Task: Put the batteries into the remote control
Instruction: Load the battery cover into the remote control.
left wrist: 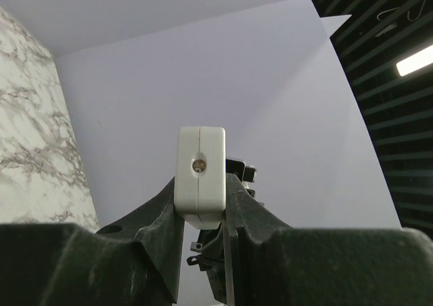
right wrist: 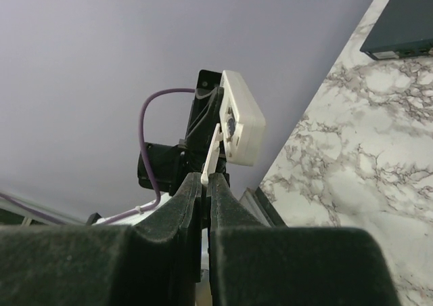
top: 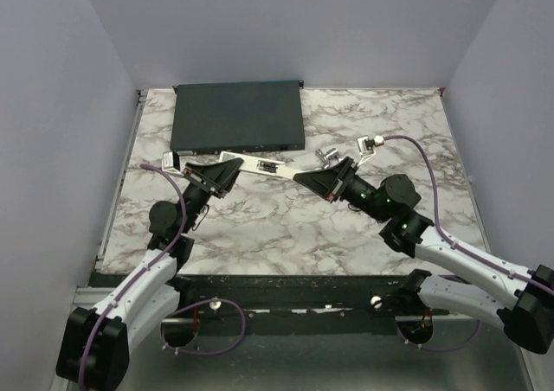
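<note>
The white remote control (top: pixel 260 164) hangs above the marble table between my two grippers, in front of the dark box. My left gripper (top: pixel 227 168) is shut on its left end. In the left wrist view the remote's end face (left wrist: pixel 200 164) sits clamped between the fingers of the left gripper (left wrist: pixel 201 203). My right gripper (top: pixel 300 176) (right wrist: pixel 206 179) is shut on a thin white back cover (right wrist: pixel 213 150) that sticks out from the remote's other end (right wrist: pixel 245 123). A small dark patch (top: pixel 270 165) shows in the remote's upward face. I cannot tell whether it is the batteries.
A large flat dark-grey box (top: pixel 238 116) (right wrist: pixel 399 22) lies at the back of the marble table (top: pixel 286 227). A small silver piece (top: pixel 325 156) shows just behind the right gripper. Purple cables loop off both wrists. Grey walls enclose the table on three sides.
</note>
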